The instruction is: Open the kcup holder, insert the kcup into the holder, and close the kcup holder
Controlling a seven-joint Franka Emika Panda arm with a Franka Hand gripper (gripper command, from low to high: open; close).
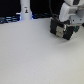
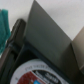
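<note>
Claw (image 1: pixel 63 31) first: your claw sits right at the black boxy kcup holder with pale grey details (image 1: pixel 61 29), far across the wide white table (image 1: pixel 35 55), but you cannot tell whether it is spread or pinching. Up close, a grey flap stands raised over a round printed disc (image 2: pixel 37 74), so the holder looks open. That disc is the kcup's lid; closing seems left.

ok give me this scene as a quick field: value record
arm: at the exterior view's upper right, over the kcup holder
gripper: hidden, state cannot be told
kcup holder: black box on the white table
wrist view: dark panel raised, round labelled disc below it
teal object: at the edge, unclear
background: tall white cylinder
</note>
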